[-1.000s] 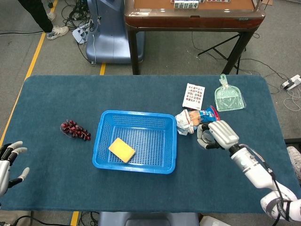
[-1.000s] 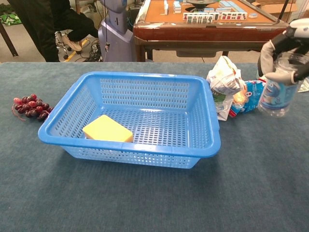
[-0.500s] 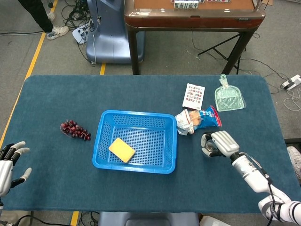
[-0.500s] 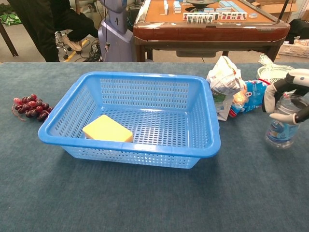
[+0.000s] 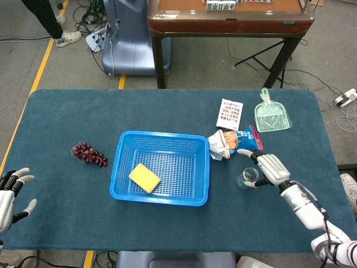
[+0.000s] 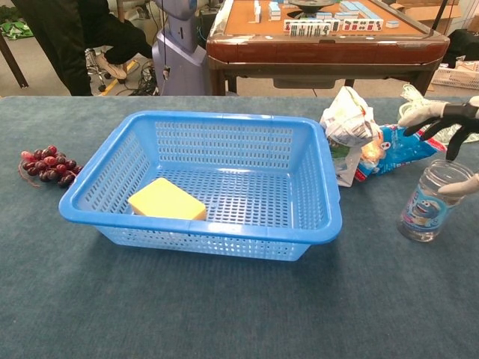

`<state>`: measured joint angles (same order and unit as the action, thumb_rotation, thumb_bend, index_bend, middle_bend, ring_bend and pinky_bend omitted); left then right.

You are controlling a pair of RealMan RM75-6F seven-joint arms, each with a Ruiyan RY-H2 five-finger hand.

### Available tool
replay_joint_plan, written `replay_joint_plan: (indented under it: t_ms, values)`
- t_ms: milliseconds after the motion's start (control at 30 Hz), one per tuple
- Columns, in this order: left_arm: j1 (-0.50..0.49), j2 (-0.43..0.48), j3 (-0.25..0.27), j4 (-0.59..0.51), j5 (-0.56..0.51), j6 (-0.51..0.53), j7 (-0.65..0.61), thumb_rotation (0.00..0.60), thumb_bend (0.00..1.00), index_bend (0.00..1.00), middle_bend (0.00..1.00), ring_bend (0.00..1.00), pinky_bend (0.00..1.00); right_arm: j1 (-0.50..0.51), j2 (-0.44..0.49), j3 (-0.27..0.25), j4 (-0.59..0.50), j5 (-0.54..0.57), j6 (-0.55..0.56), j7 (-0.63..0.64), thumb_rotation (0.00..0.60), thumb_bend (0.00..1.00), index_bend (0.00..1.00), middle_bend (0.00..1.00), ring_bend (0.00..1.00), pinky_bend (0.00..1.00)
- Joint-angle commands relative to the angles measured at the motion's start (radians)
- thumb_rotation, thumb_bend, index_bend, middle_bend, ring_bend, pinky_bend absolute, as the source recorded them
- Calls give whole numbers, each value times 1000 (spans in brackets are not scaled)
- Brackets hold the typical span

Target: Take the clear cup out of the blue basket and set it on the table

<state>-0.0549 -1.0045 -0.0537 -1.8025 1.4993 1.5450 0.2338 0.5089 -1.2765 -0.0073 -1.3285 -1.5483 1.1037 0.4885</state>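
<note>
Head view: a dark teal carpet-textured surface fills most of the frame. At its centre sits the blue perforated plastic basket, rectangular, long axis running left to right, with a flat yellow rectangular sponge in its lower left part. Right of centre, the right hand, white and grey, hovers just beside the cup with fingers spread and holding nothing; in the chest view one fingertip lies at the cup's rim, though contact cannot be told. At the lower left edge the left hand shows its fingers apart and empty. The pale green plastic dustpan lies in the upper right, handle pointing up-frame. Beside the basket's right rim lie crumpled snack bags, white and blue; their print is unreadable. A white card with coloured squares lies above them. The clear round plastic cup stands upright on the surface, mouth up, right of the basket; the chest view shows a blue cartoon face printed on its wall. A bunch of dark red grapes lies left of the basket.
</note>
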Motion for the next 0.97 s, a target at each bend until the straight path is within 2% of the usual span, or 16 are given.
replay_joint_plan:
  t_ms: [33, 200, 433, 733, 967]
  values:
    - [-1, 0, -1, 0, -1, -2, 2, 600, 274, 378, 213, 165, 238, -37, 70, 12, -58, 4, 65, -36, 600, 29, 150, 203, 194, 370]
    - [-7, -4, -2, -1, -4, -10, 6, 600, 274, 378, 212, 165, 238, -111, 166, 29, -167, 62, 152, -164, 600, 160, 169, 292, 243, 370]
    - [-14, -13, -2, 0, -6, -20, 14, 600, 274, 378, 212, 165, 238, -234, 251, 16, -294, 110, 284, -365, 600, 211, 224, 321, 269, 371]
    - [-23, -32, 3, 7, -5, -38, 15, 600, 274, 378, 213, 165, 238, -380, 307, -37, -415, 69, 436, -440, 600, 211, 225, 324, 274, 370]
    - [-26, -40, 4, 5, 3, -37, 10, 600, 274, 378, 213, 165, 238, -467, 303, -60, -443, 36, 520, -458, 600, 211, 225, 329, 288, 383]
